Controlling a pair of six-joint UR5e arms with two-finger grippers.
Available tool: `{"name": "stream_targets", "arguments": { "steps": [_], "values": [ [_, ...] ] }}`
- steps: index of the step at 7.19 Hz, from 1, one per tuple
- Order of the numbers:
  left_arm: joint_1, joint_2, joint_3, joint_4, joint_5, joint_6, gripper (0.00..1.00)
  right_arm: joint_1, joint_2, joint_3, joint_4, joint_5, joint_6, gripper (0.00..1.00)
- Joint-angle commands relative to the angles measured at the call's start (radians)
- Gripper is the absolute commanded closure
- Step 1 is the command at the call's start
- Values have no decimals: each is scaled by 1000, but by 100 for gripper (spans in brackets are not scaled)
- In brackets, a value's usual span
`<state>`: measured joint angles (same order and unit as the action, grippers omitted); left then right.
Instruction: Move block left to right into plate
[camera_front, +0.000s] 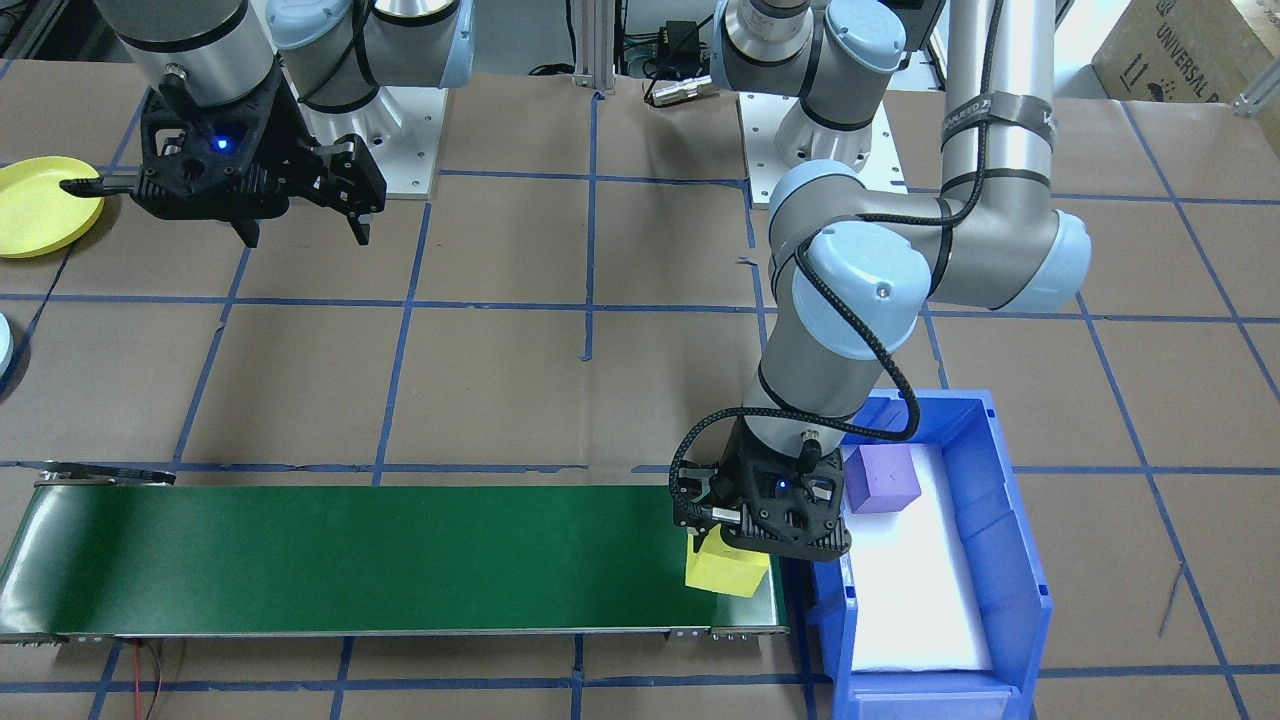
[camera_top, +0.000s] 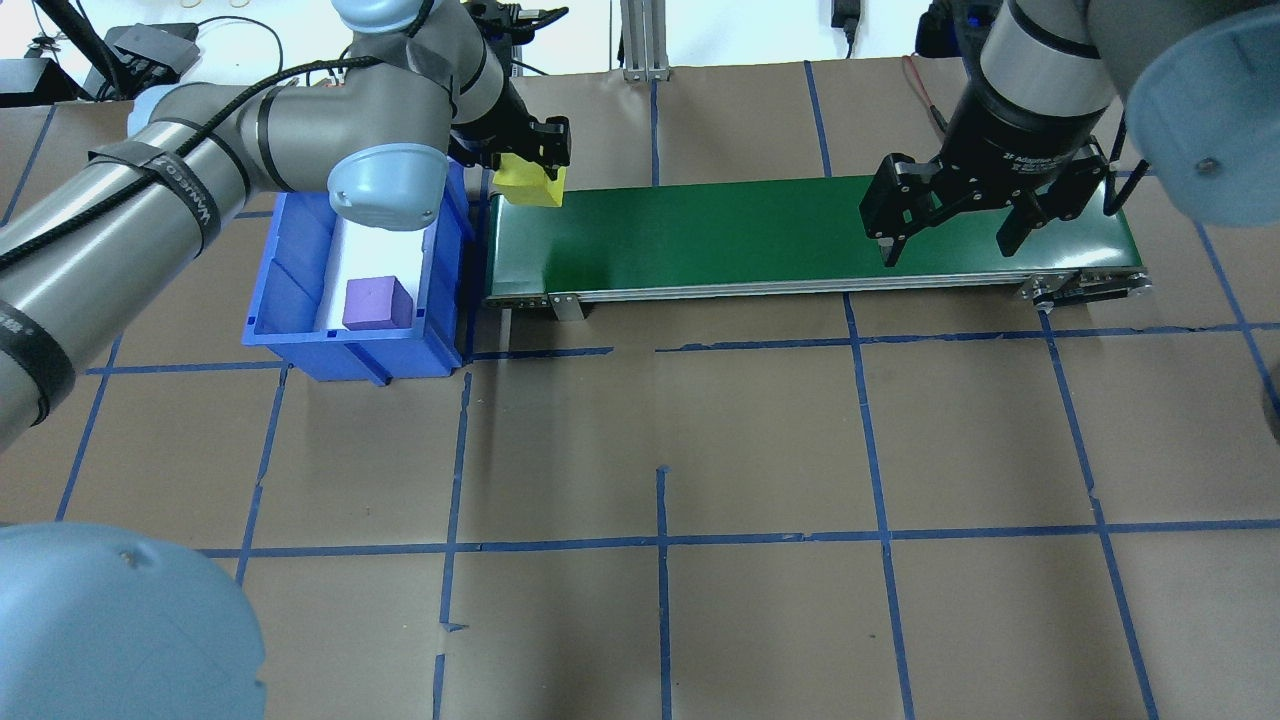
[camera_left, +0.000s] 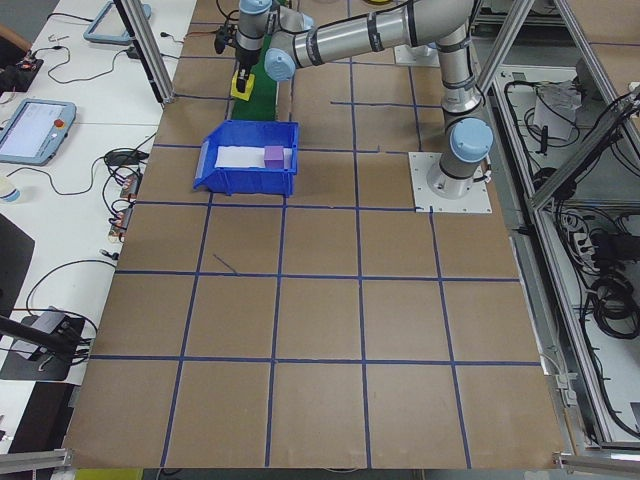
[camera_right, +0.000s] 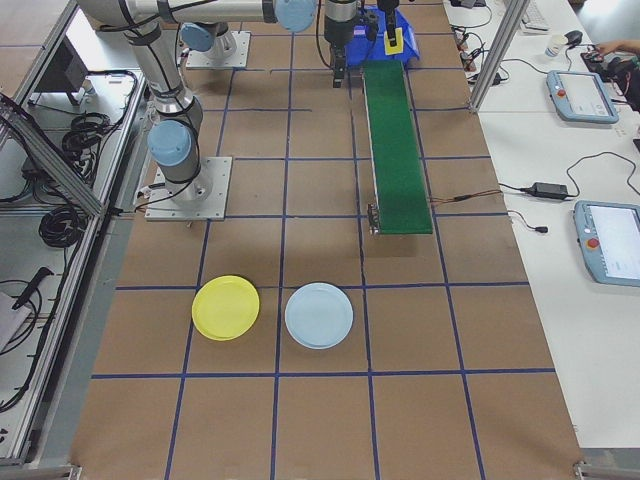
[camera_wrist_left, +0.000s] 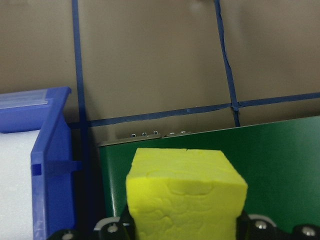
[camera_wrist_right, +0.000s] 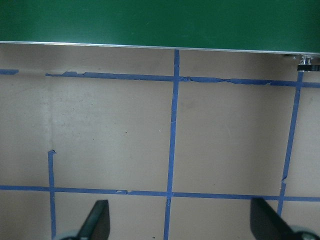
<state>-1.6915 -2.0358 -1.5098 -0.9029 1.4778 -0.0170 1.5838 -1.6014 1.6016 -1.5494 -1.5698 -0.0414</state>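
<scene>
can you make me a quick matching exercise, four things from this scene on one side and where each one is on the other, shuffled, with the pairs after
Things:
1. yellow block
2. purple block
3. yellow plate
4. right gripper

Places:
A. inside the blue bin
B. on the table beside the light blue plate
C. open, in the air near the far end of the green conveyor belt from the bin
D. held in the left gripper over the bin end of the belt

Pairs: 1-D, 2-A, 3-B, 4-C
</scene>
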Motion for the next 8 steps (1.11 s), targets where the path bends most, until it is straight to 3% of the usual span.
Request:
{"name": "stream_targets", "arguments": {
  "steps": [1,2,3,6,7,8],
  "values": [
    [-2,-26,-29,4,-5,-12,54,-2,0,0,0,-1,0,0],
    [-2,-21,-41,-8,-10,-17,48,-1,0,0,0,-1,0,0],
    [-2,-21,-46,-10,-8,-17,0,-2,0,1,0,-1,0,0],
    [0,53,19,-7,4,-5,0,-2,0,0,-1,1,0,0],
    [10,99,23,-45,6,-3,0,-4,0,0,-3,1,0,0],
    [80,153,20,-133,-2,0,0,-5,0,0,-5,-1,0,0]
  ]
}}
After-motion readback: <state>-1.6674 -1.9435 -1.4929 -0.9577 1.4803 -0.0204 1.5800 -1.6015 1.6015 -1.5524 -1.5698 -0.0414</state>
